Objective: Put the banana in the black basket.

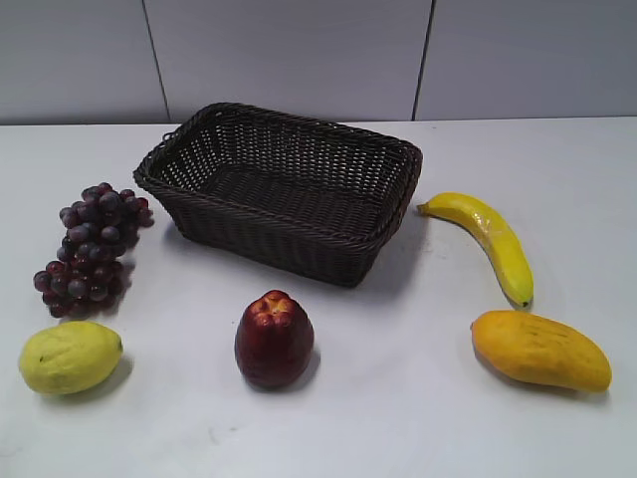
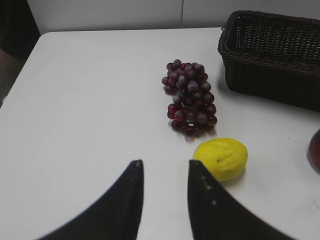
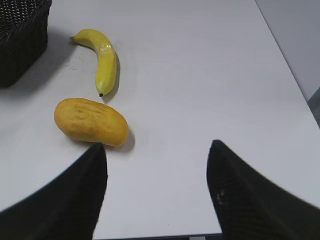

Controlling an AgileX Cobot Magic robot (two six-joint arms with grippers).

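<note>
The banana [image 1: 490, 242] lies on the white table to the right of the black basket [image 1: 289, 189], apart from it. It also shows in the right wrist view [image 3: 104, 60], beyond the mango. The basket is empty; its corner shows in the right wrist view [image 3: 20, 40] and its side in the left wrist view [image 2: 272, 57]. My right gripper [image 3: 157, 150] is open and empty, above the table near the front edge, short of the mango. My left gripper [image 2: 164, 166] is open and empty, just left of the lemon. Neither gripper shows in the exterior view.
A mango [image 1: 540, 349] lies just in front of the banana. A red apple [image 1: 274, 339] stands in front of the basket. Purple grapes [image 1: 92, 247] and a lemon [image 1: 70, 357] lie at the left. The table's right edge [image 3: 287, 65] is close.
</note>
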